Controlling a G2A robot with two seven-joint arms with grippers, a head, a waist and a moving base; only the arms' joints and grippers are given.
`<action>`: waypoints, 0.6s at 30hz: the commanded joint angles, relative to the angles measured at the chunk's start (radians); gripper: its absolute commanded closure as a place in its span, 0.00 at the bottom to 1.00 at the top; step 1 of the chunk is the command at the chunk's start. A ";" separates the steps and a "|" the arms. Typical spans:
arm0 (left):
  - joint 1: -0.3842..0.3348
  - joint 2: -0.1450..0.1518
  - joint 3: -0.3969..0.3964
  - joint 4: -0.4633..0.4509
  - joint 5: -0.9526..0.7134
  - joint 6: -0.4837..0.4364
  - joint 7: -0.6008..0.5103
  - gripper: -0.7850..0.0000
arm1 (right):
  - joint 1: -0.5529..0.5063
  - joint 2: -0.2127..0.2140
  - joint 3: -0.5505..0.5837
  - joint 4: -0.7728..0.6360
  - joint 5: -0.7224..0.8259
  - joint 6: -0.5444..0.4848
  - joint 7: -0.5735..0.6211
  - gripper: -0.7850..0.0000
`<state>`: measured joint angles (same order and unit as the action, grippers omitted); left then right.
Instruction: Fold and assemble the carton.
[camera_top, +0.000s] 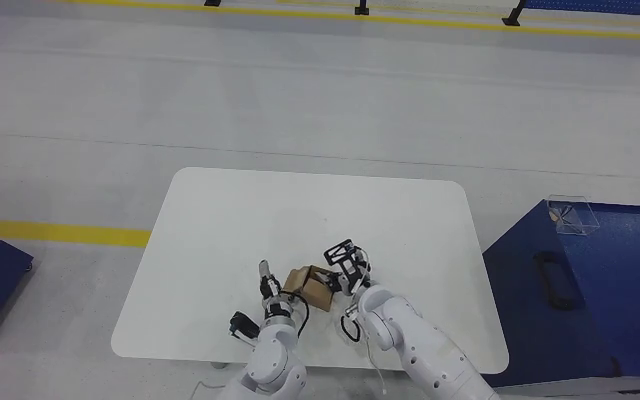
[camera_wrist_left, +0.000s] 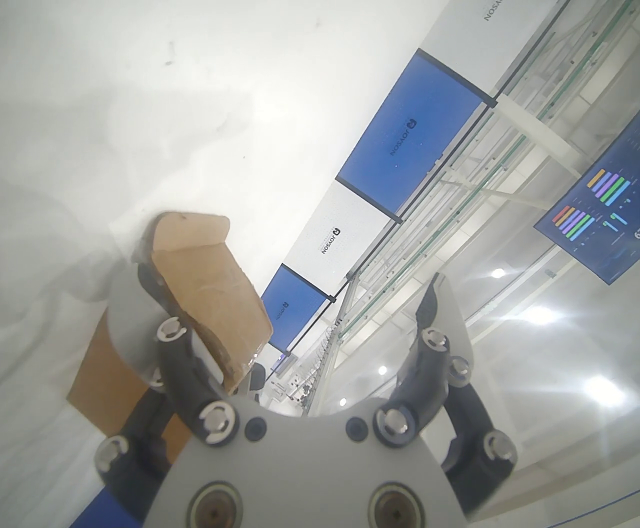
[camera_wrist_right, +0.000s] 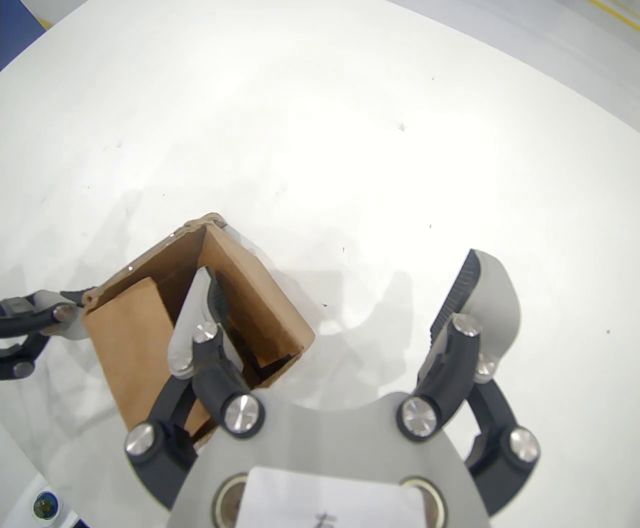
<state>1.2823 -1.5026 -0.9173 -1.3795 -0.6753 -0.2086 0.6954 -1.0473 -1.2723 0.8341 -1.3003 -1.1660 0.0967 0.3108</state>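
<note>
Carton (camera_wrist_right: 130, 340) on table (camera_top: 300, 210), left tool (camera_wrist_left: 290, 280), right tool (camera_wrist_right: 337, 272) apparently touching it

I get bright, even overhead light on the white desk (camera_top: 300, 210). In my right wrist view soft grey shadows lie on the desk just beside the carton (camera_wrist_right: 130, 340). Ceiling lamps (camera_wrist_left: 605, 390) flare in my left wrist view and haze it, and straight lines bow near its edges.
</note>
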 joint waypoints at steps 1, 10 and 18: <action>-0.009 -0.005 -0.006 0.014 0.009 -0.005 0.001 0.00 | 0.004 -0.005 -0.003 0.011 0.001 -0.002 -0.004 0.00; -0.030 -0.020 -0.027 0.061 0.113 -0.093 -0.008 0.00 | 0.008 -0.017 0.003 0.029 -0.004 -0.030 -0.001 0.00; -0.003 -0.027 -0.039 0.044 0.179 -0.198 -0.116 0.00 | -0.001 -0.022 0.019 0.019 -0.015 -0.042 0.000 0.00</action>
<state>1.2727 -1.5294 -0.9554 -1.3305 -0.5146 -0.3908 0.5978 -1.0478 -1.2942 0.8505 -1.2794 -1.1793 0.0561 0.3107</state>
